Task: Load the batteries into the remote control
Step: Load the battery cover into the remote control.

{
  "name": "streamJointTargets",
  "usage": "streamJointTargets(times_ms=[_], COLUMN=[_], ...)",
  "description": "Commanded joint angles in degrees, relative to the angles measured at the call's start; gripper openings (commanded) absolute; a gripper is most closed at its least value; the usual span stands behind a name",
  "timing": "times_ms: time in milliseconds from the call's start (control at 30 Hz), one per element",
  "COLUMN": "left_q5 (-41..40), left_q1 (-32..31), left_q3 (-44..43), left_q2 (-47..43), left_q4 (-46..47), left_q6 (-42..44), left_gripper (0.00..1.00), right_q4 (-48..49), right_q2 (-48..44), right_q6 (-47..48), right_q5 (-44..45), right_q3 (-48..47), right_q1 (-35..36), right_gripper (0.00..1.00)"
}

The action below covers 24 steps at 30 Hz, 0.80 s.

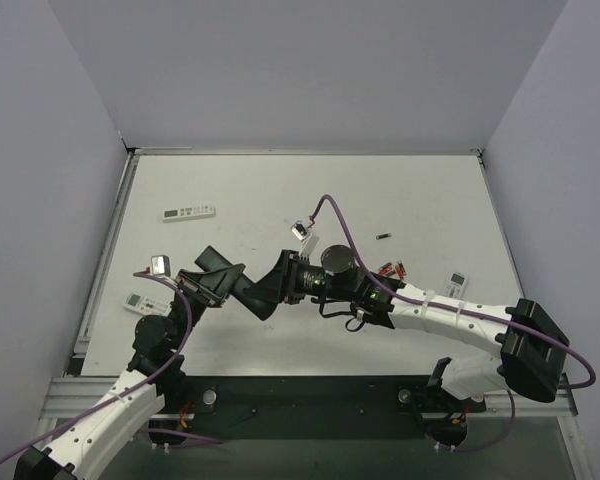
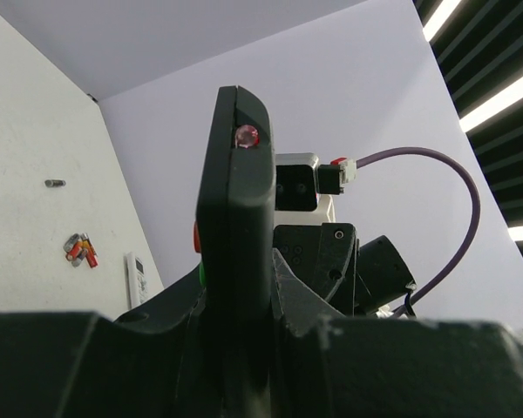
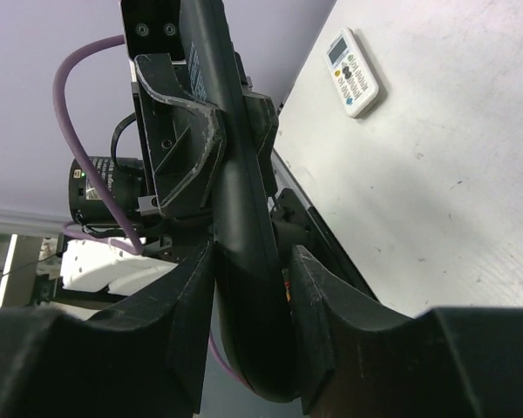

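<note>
The black remote control (image 1: 254, 292) is held above the table between both grippers. My left gripper (image 1: 226, 282) is shut on one end of it; in the left wrist view the remote (image 2: 235, 200) stands edge-on between the fingers (image 2: 327, 300). My right gripper (image 1: 282, 281) is shut on the other end; in the right wrist view the remote (image 3: 244, 261) runs between the fingers (image 3: 187, 287). Several batteries (image 1: 392, 268) lie in a cluster on the table to the right and also show in the left wrist view (image 2: 80, 249). One dark cell (image 1: 383, 237) lies apart.
A long white remote (image 1: 188, 212) lies at the back left. A small white remote (image 1: 138, 303) lies at the near left and shows in the right wrist view (image 3: 352, 72). Another small white remote (image 1: 456, 284) lies right of the batteries.
</note>
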<state>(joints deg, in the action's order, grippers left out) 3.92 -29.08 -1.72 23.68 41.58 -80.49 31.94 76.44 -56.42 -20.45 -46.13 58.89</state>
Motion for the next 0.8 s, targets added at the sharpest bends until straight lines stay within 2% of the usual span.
streamJointTargets(times_ms=[0,233,333,433,467,533,567,667,767], left_q5=[0.3,1.9,3.5,4.6,4.7,4.4,4.1,4.1,4.1], left_q1=[0.3,0.3,0.3,0.3,0.3,0.3,0.3,0.3,0.3], left_q3=[3.2,2.2,2.1,0.9,1.1,1.7,1.7,1.7,1.1], left_q2=[-0.2,0.8,1.3,1.8,1.9,2.1,2.2,2.2,2.2], left_q4=[9.2,13.0,13.4,12.5,12.3,11.6,11.2,6.2,0.9], left_q6=[0.8,2.9,4.8,6.0,6.2,6.0,6.0,6.4,7.6], left_gripper=[0.00,0.00,0.00,0.00,0.00,0.00,0.00,0.00,0.00], right_q4=[-0.6,-10.0,-8.7,-4.5,-3.7,-2.2,-2.0,-3.4,-7.8], right_q2=[1.2,2.8,3.2,2.5,2.1,0.8,0.2,-2.4,-5.1], right_q6=[-0.4,2.5,1.9,2.0,2.3,3.2,3.9,9.0,16.6], right_q5=[-0.4,1.8,1.5,-0.4,-0.6,-1.4,-1.5,-1.4,0.1], right_q3=[0.9,-1.0,-0.2,0.3,0.3,-0.1,-0.4,-1.7,-3.3], right_q1=[-0.4,-0.5,-1.0,-1.7,-1.9,-2.6,-2.9,-3.6,-3.7], right_gripper=[0.18,0.10,0.09,0.23,0.35,0.46,0.55,0.67,0.74])
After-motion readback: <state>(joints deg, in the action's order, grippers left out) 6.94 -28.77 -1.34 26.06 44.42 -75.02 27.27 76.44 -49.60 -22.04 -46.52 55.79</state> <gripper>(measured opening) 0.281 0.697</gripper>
